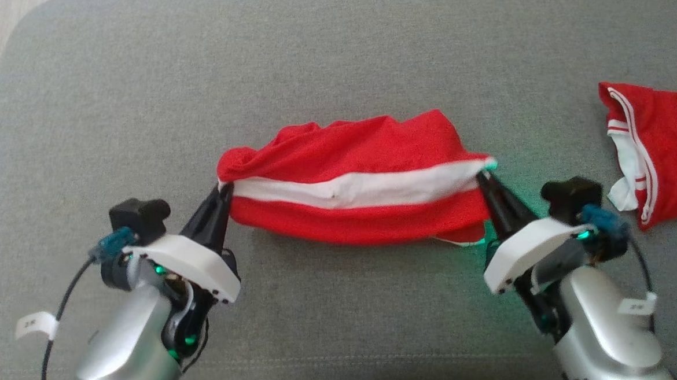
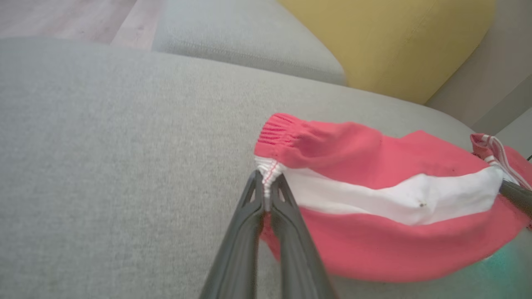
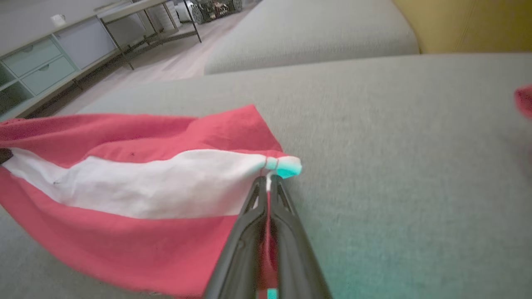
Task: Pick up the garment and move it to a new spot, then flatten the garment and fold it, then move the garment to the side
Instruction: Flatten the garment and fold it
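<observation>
red cloth with one broad white band along its length: the garment (image 1: 355, 183) is stretched between the two grippers at the centre of the head view, above the grey sofa cushion (image 1: 308, 58). its long axis runs straight across the frame, left to right, and the white band follows that line, pulled fairly taut from one pinched end to the other. above the band the red cloth bunches into soft folds and rises in a low hump. below the band it sags in a shallow curve toward the cushion, and whether that lower edge touches the cushion cannot be told. a small dark speck sits near the middle of the band.

the left gripper (image 1: 223, 187), at the lower left of the head view, has its two dark fingers pressed together on the garment's left end. in the left wrist view the cloth pinched there is white and gathered, just below a ribbed elastic hem that points to the upper left of that frame. the right gripper (image 1: 482, 176), at the lower right, is likewise clamped closed on the opposite end of the band, where a green glow tints the tip of the cloth.

a second red garment (image 1: 661, 150) with white stripes lies folded at the right edge of the head view, apart from the held one. a yellow cushion (image 2: 395, 41) fills the upper right of the left wrist view.
</observation>
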